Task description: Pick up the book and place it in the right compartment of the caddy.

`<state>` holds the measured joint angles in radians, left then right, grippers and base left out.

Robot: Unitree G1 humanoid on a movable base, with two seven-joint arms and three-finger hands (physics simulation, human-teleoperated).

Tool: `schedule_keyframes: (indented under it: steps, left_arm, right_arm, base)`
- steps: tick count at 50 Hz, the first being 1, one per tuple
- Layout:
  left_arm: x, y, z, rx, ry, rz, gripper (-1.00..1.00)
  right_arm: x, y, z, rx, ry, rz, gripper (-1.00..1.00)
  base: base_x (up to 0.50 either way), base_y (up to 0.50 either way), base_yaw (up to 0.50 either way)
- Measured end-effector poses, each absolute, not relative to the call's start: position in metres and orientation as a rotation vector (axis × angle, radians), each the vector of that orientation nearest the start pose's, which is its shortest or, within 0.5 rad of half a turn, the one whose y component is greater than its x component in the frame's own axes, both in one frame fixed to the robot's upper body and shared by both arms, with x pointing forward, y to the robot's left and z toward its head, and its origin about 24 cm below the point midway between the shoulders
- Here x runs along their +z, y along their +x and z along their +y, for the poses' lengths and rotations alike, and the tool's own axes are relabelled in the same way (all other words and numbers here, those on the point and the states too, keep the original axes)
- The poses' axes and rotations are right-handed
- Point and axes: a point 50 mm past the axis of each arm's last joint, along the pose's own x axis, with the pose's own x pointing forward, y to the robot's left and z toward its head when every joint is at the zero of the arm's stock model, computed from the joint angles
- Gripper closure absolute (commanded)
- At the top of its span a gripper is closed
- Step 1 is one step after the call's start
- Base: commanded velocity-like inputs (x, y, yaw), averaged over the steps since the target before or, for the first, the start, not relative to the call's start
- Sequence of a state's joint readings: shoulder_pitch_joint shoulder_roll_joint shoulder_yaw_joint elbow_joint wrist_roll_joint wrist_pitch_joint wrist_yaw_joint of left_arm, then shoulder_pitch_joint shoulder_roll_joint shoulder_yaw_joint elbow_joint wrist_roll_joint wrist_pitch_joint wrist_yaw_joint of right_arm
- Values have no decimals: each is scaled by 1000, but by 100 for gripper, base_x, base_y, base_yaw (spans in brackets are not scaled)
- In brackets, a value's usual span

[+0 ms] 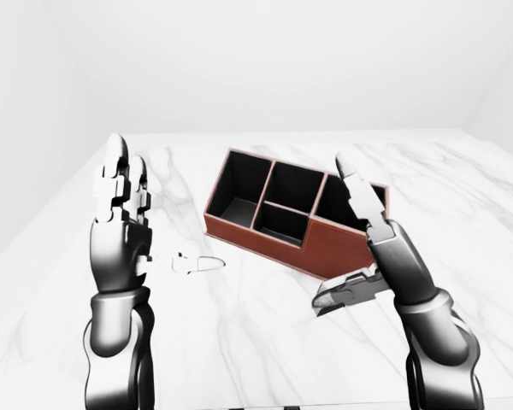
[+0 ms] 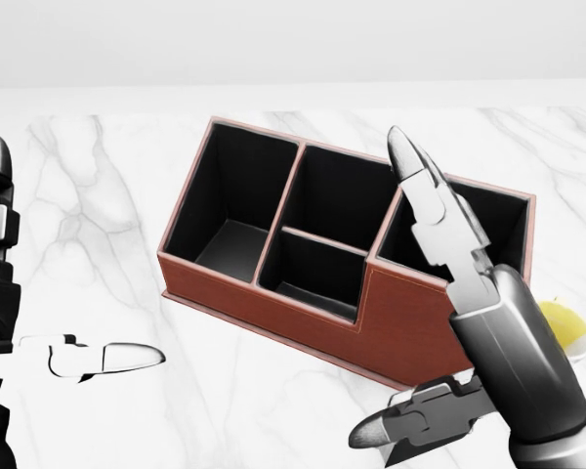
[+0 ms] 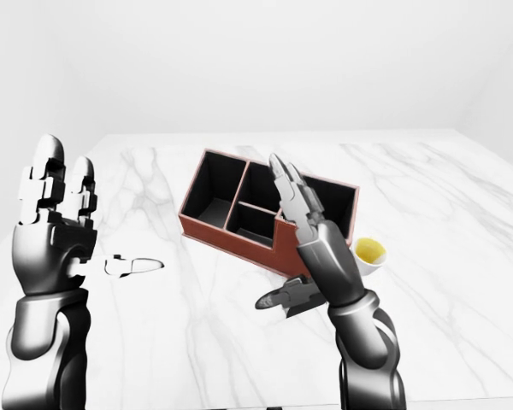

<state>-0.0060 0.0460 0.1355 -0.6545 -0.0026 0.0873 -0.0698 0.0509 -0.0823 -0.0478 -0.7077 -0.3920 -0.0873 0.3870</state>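
White marble table (image 1: 239, 342), brown caddy (image 2: 303, 313) on it, small yellow-filled bowl (image 3: 369, 253) just beside

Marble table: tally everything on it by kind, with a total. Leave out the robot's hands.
Caddy: 1
Book, mostly hidden under the right hand: 1
Small white bowl with yellow contents: 1
Total: 3
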Motion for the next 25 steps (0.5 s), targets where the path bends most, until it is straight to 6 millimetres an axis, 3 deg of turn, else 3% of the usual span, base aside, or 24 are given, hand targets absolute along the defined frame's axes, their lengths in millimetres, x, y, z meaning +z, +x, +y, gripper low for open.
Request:
schedule_keyframes:
  steps: [10,15,25]
  left_arm:
    - [182,213,177,48,94,-574,-100]
    - [181,212,177,47,90,-571,-100]
    - [181,210,179,50,83,-570,-100]
  right_arm:
    - [173,184,-141,261,-746,-534,-100]
    - [167,180,-142,280,-798,-484,-80]
    - [157,174,-144,293,-891,-385,-68]
  base:
    - [0,0,0]
    - [0,0,0]
    - [0,0,0]
